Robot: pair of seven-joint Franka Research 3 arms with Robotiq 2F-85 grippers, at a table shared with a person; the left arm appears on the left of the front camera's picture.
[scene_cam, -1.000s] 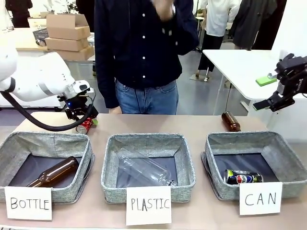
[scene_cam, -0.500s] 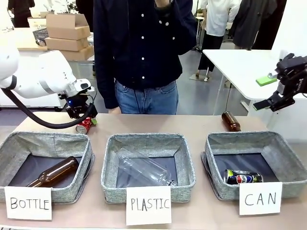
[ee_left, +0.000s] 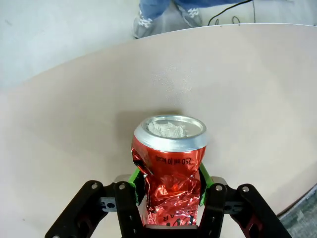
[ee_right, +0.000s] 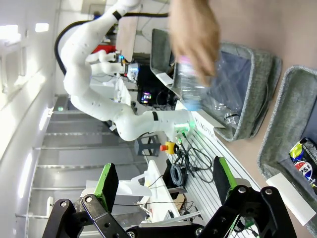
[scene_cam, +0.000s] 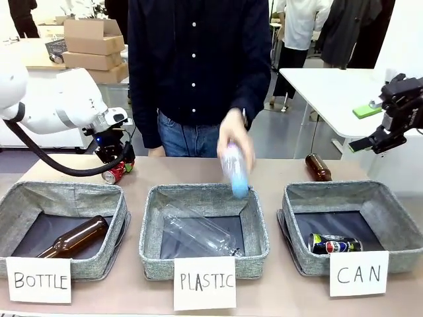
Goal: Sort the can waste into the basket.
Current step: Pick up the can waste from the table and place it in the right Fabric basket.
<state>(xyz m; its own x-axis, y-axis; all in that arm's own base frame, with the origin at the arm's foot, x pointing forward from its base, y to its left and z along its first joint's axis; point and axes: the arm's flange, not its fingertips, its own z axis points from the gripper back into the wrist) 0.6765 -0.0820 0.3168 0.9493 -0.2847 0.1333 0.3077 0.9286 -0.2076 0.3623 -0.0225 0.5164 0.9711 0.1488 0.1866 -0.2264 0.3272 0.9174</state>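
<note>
— Red can [ee_left: 168,168], where is it?
— At the far left corner of the table [ee_left: 74,124], behind the BOTTLE basket [scene_cam: 63,195], lying sideways in the left gripper [ee_left: 168,177]. The green pads [ee_left: 132,176] press its dented sides, one on each, with the silver top pointing away from the wrist. Whether it rests on the table or hangs just clear, I cannot tell.
— Why grip it across the body?
— Likely because it lay on its side, so the crumpled middle was what the pads could close on. A crushed wall may slip, so a slow lift seems wise.
— And the right gripper [scene_cam: 373,140]?
— Raised at the right edge, beyond the CAN basket [scene_cam: 396,205], fingers spread wide, holding nothing. Probably parked out of the way.
— The basket itself?
— Front right, with the blue can [scene_cam: 334,244] lying inside. The red one has the table's whole width to cross.
— Anything in the path?
— A person's hand [scene_cam: 234,135] holds a plastic bottle [scene_cam: 235,173] over the PLASTIC basket [scene_cam: 205,195] in the middle, and a brown bottle [scene_cam: 318,167] lies behind the CAN basket. The carry would best pass high, or wait for the hand.
</note>
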